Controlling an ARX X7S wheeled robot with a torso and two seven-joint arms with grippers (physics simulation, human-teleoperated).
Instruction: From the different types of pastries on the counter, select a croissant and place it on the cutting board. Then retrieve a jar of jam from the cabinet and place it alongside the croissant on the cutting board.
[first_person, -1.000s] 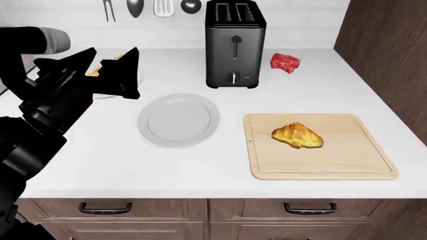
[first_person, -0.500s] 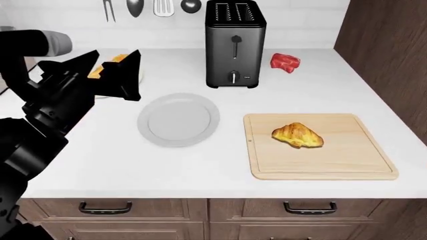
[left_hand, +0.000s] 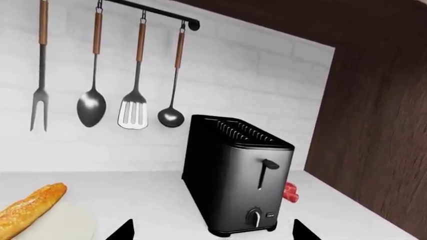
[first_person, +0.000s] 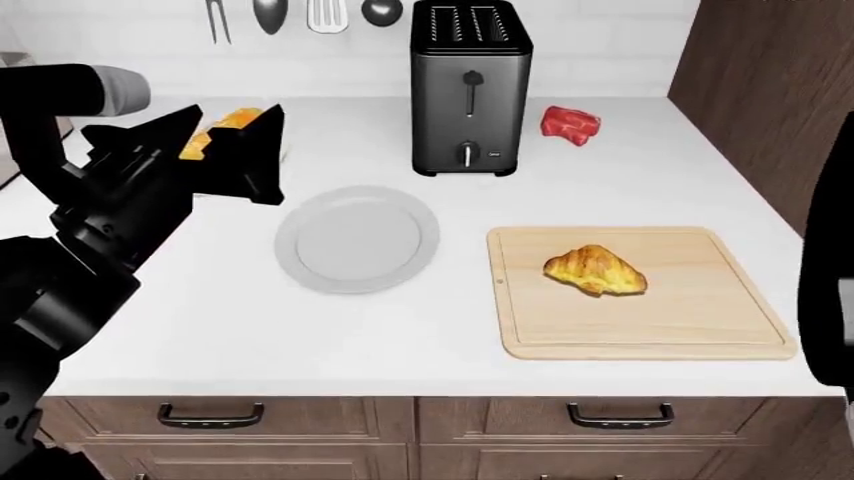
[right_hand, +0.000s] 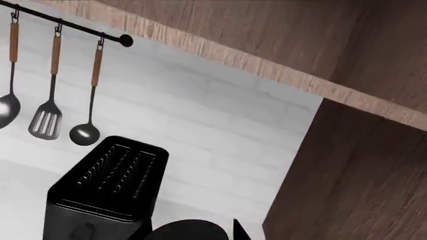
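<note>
The left gripper (first_person: 227, 125) hangs over the far left part of the counter (first_person: 200, 310), its two black fingers (first_person: 260, 150) spread wide with nothing between them. Just beyond its fingertips lies the baguette (first_person: 220, 130), orange-brown, resting on a pale round dish (left_hand: 57, 225); the fingers do not touch it. To the gripper's right and a little nearer the robot sits the round grey plate (first_person: 356, 238). Further right, against the white brick wall, stands the black toaster (first_person: 470, 90), and past it the red chunk of meat (first_person: 571, 125). Above the toaster's left, a fork (left_hand: 40, 107), a spoon (left_hand: 91, 106), a slotted spatula (left_hand: 133, 111) and a ladle (left_hand: 171, 117) hang from a black rail (left_hand: 153, 11).

Well away from the left gripper, toward the right front of the counter, the cutting board (first_person: 694, 320) lies flat with the croissant (first_person: 595, 270) resting near its middle.

The right gripper is barely in view: its wrist view shows just the two fingertips, closed on either side of the jam jar's round black lid. Its arm (first_person: 830, 290) crosses the right edge of the head view. Brown drawer fronts (first_person: 400, 435) with black handles run below the counter.
</note>
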